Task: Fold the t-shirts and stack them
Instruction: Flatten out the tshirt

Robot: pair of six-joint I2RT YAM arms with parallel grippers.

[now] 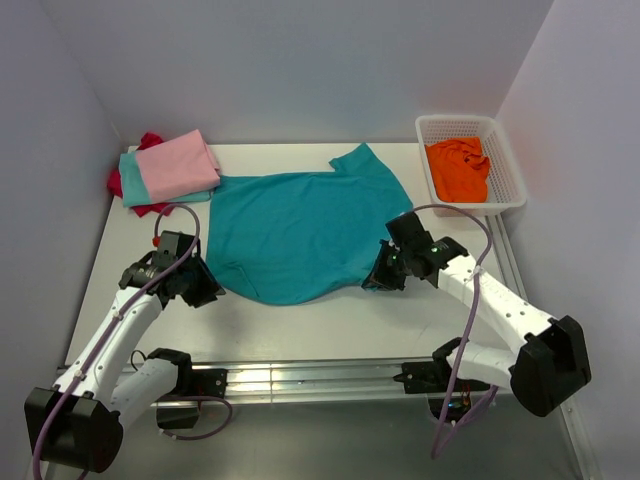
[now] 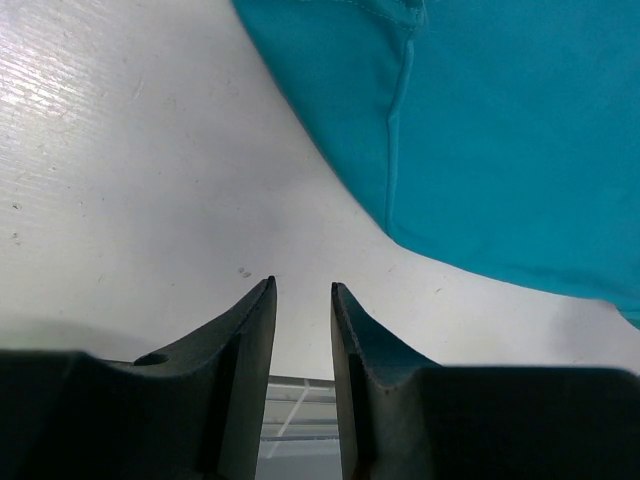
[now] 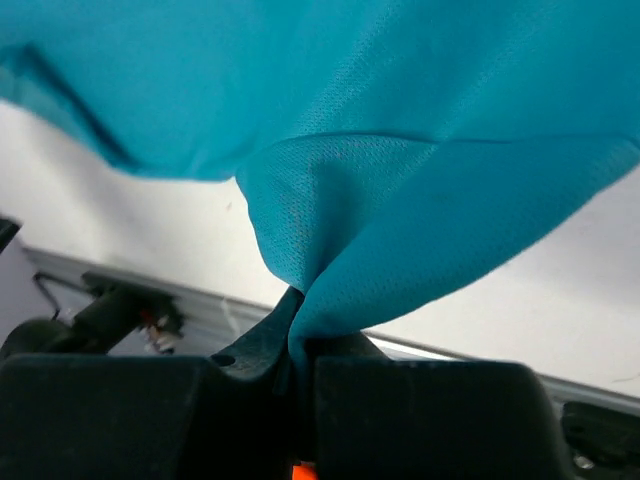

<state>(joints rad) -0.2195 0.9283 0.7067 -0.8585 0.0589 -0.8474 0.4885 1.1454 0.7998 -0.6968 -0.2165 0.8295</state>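
The teal t-shirt (image 1: 300,225) lies spread flat in the middle of the white table (image 1: 300,320). My right gripper (image 1: 378,280) is at its near right edge, shut on a pinch of the teal cloth (image 3: 400,150), which bunches up out of the jaws (image 3: 300,320). My left gripper (image 1: 205,290) sits just off the shirt's near left corner. In the left wrist view it (image 2: 302,288) is open by a narrow gap and empty over bare table, with the shirt's hem (image 2: 500,130) ahead to the right.
A folded pink shirt (image 1: 178,165) lies on a light aqua one (image 1: 133,187) at the back left, with red cloth (image 1: 150,140) under them. The white mesh basket (image 1: 470,122) at the back right holds the orange shirt (image 1: 460,170). Walls stand close on the left, back and right.
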